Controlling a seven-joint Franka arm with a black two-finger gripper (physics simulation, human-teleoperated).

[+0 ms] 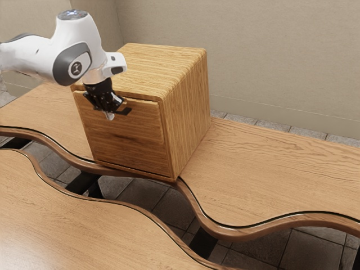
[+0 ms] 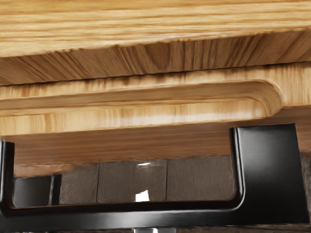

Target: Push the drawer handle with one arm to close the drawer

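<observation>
In the exterior view, my black gripper [image 1: 108,107] points down at the upper front of the wooden cabinet [image 1: 190,107], by the black handle [image 1: 125,111] of its drawer [image 1: 126,138]. The drawer front stands close to the cabinet's face; a small remaining gap is hard to judge. In the wrist view, the black handle [image 2: 121,216] runs across below the wooden drawer's upper edge [image 2: 160,114], its bar standing off from the wood. Whether my gripper touches the handle cannot be seen.
The cabinet stands on a wavy-edged wooden table [image 1: 270,174], near its front edge. A second wavy-edged tabletop [image 1: 73,225] lies in front, across a gap over the tiled floor. A wall [image 1: 270,56] rises behind.
</observation>
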